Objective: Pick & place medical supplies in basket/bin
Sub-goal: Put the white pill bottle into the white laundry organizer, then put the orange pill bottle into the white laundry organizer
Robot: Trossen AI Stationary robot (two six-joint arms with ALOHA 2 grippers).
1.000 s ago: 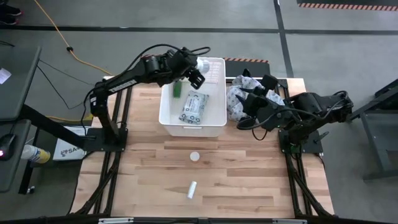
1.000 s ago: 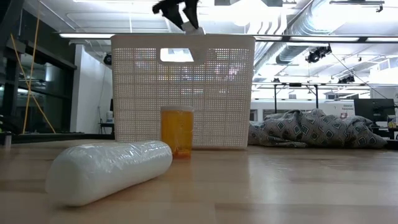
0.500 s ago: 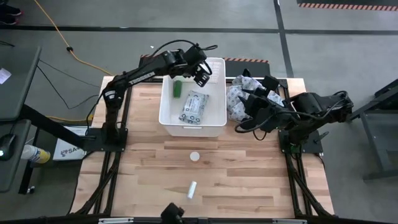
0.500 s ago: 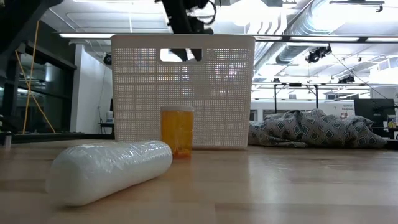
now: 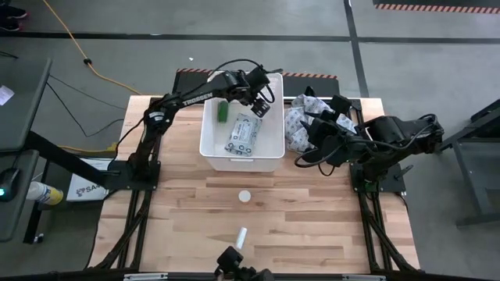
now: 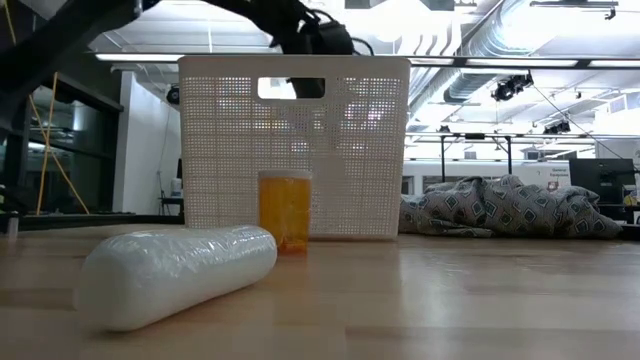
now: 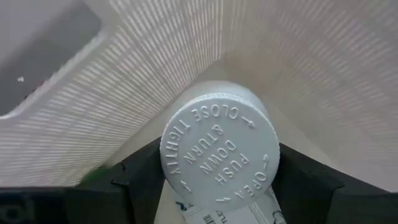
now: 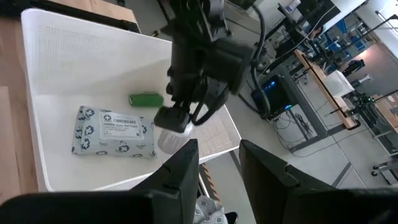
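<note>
Bin: the white lattice-walled bin (image 5: 211,144) is standing upright at the far middle of the table, its dark handle slot facing the low camera.
Wipes packet: the grey-green flat packet (image 5: 243,134) with a white label is lying flat on the bin floor.
Green cylinder: it (image 5: 223,111) is lying on its side in the bin, near the far wall.
White bottle: one (image 8: 173,127) with a ribbed push-down cap is being held over the bin, inside the rim.
Amber bottle: the one (image 6: 285,211) with a white cap is standing upright on the table, in front of the bin.
White tube: it (image 5: 241,237) is lying on its side, nearer the front edge.

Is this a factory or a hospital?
Probably a robot lab or workshop: exposed ceiling ducts, computer benches behind, and robot arms mounted at a wooden table, the left pincer holding a white bottle.
</note>
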